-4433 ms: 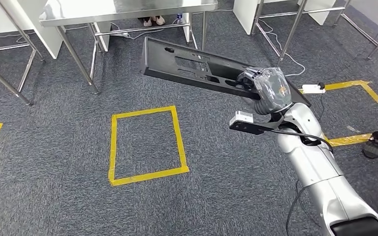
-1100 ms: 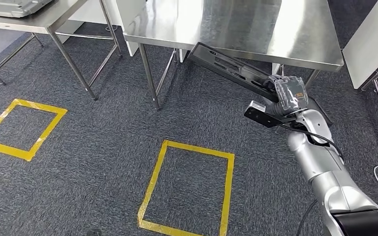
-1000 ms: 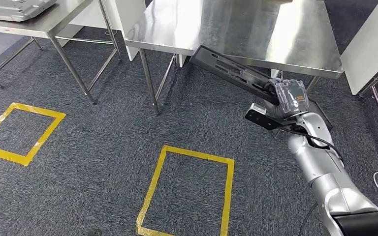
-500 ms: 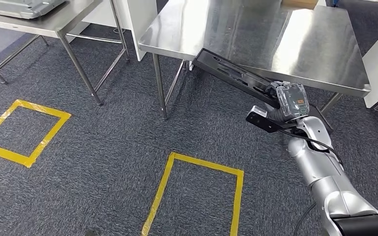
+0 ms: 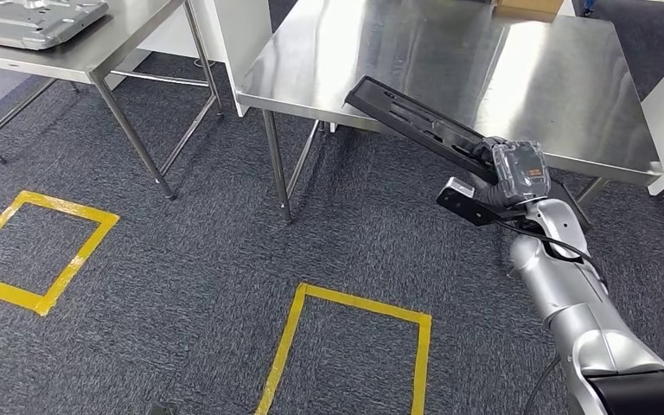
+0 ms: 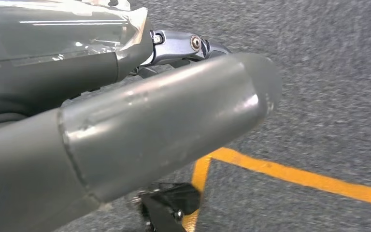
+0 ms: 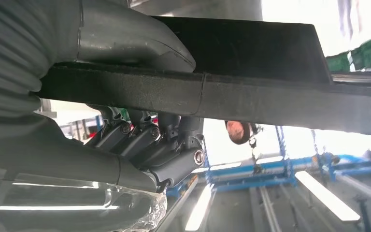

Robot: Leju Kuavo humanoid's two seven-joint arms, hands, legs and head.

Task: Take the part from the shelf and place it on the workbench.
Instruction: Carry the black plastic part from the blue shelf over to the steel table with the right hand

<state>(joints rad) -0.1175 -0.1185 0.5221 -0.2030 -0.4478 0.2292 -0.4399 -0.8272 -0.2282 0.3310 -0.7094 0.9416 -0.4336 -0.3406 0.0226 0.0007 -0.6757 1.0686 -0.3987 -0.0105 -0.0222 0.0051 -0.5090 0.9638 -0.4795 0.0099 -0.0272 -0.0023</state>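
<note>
My right hand (image 5: 516, 173) gripped the long black part (image 5: 415, 125) at one end, thumb on one face and fingers on the other. The part's far end reached over the near edge of the steel table (image 5: 519, 78), tilted, above its surface. My left hand (image 6: 125, 130) was open.

Black part (image 5: 415, 121), silver workbench (image 5: 562, 86), yellow-taped grey carpet (image 5: 181, 259).

Grey carpet (image 5: 181, 259) all over, with two yellow tape squares on it: one on the left (image 5: 35, 251), another near the middle (image 5: 354, 346). Far left there's a second steel table (image 5: 112, 43) with a grey metal tray (image 5: 30, 19) on it.
</note>
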